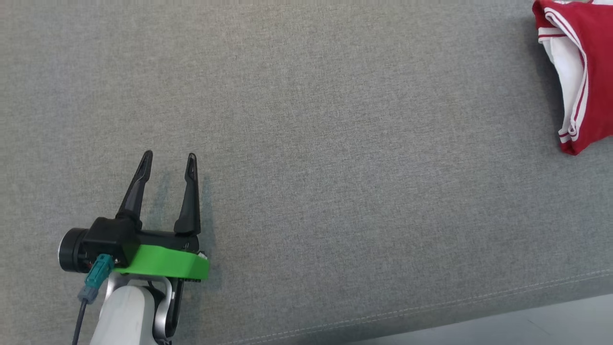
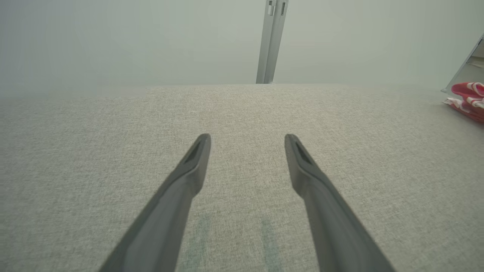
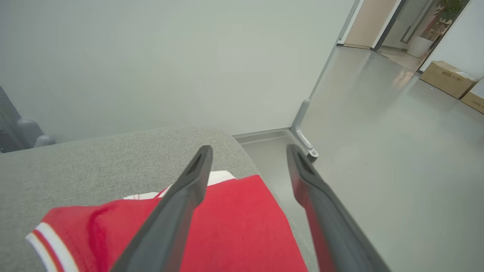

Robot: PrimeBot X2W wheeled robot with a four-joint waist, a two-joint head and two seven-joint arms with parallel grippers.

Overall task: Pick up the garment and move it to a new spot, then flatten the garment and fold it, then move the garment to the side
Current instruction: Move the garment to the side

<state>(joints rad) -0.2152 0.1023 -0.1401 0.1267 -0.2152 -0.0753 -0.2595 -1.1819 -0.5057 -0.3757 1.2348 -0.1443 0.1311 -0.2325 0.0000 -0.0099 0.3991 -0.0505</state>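
The garment (image 1: 584, 72) is red with white trim, folded into a compact bundle at the far right of the grey fabric surface (image 1: 335, 143). My left gripper (image 1: 170, 160) stands open at the lower left, far from it, with nothing between its fingers; its wrist view shows the garment (image 2: 467, 98) small at the right edge. In the right wrist view my right gripper (image 3: 249, 151) is open just above the red garment (image 3: 234, 226), fingers spread over its edge near the surface's end, holding nothing.
The grey surface's stitched front edge (image 1: 431, 306) runs along the bottom right, with pale floor beyond. A grey partition post (image 2: 270, 41) stands behind the surface. Cardboard boxes (image 3: 448, 77) sit on the floor (image 3: 397, 151) far off.
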